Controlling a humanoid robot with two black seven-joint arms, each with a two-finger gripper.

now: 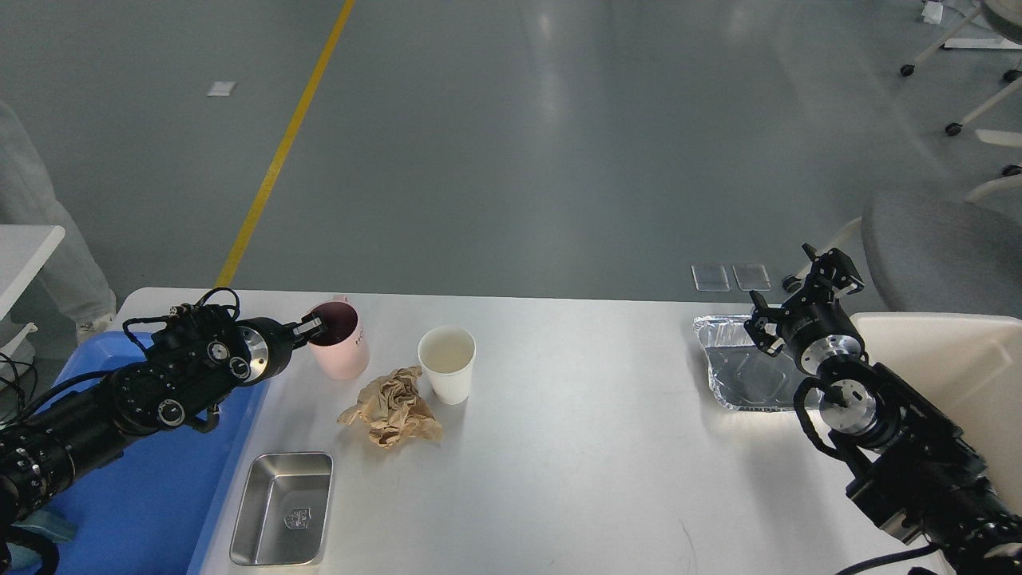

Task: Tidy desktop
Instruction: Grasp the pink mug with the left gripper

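Observation:
The white desktop (pixel 575 463) carries a pink mug (pixel 345 351), a white paper cup (pixel 447 363), a crumpled brown paper (pixel 391 409), a small steel tray (pixel 283 509) and a foil tray (pixel 742 371). My left gripper (pixel 313 327) reaches in from the left and sits at the mug's left rim, touching it. Its fingers are small and dark, so I cannot tell whether they are closed on the rim. Over the foil tray's right far corner, my right gripper (pixel 798 295) hangs open and holds nothing.
A blue plastic tray (pixel 152 479) lies under my left arm at the table's left end. A cream bin (pixel 950 375) stands at the right end behind my right arm. A grey chair (pixel 942 251) is beyond the right corner.

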